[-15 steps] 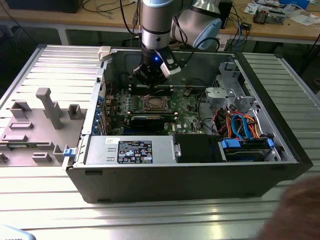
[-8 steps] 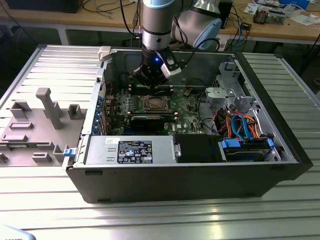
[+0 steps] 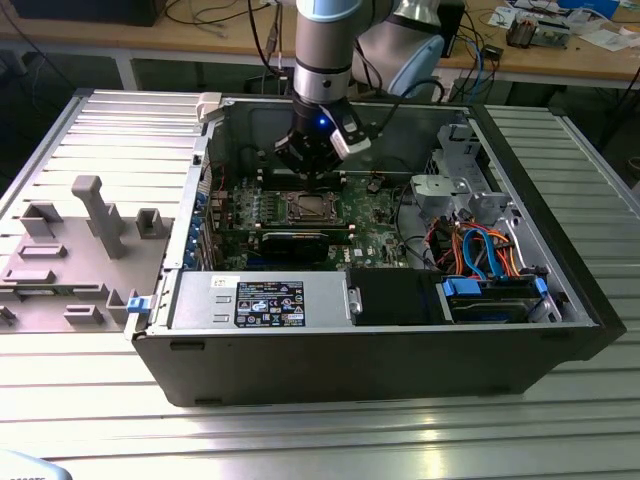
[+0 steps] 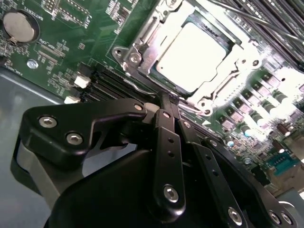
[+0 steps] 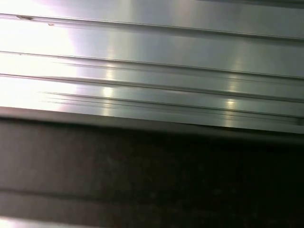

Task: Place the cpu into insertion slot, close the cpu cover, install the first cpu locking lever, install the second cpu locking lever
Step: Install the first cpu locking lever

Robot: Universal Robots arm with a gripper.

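Observation:
The cpu [image 4: 197,57] lies flat in the insertion slot [image 4: 207,101], its silvery top showing through the cut-out of the cpu cover [image 4: 142,42], which is folded down over it. A thin wire locking lever [image 4: 137,88] runs along the socket's edge. My gripper [image 4: 169,99] is shut, its dark fingertips together right at that edge, on or just above the lever wire; I cannot tell if they touch it. In the exterior view the gripper [image 3: 305,168] hangs just above the socket with the cpu [image 3: 308,207] inside the open computer case.
The green motherboard [image 3: 375,228] lies in the black case [image 3: 350,365], with a power supply [image 3: 260,300] in front and a drive cage with orange and blue cables [image 3: 485,250] at the exterior view's right. A grey fixture [image 3: 90,215] sits on the ribbed aluminium table [image 5: 152,71].

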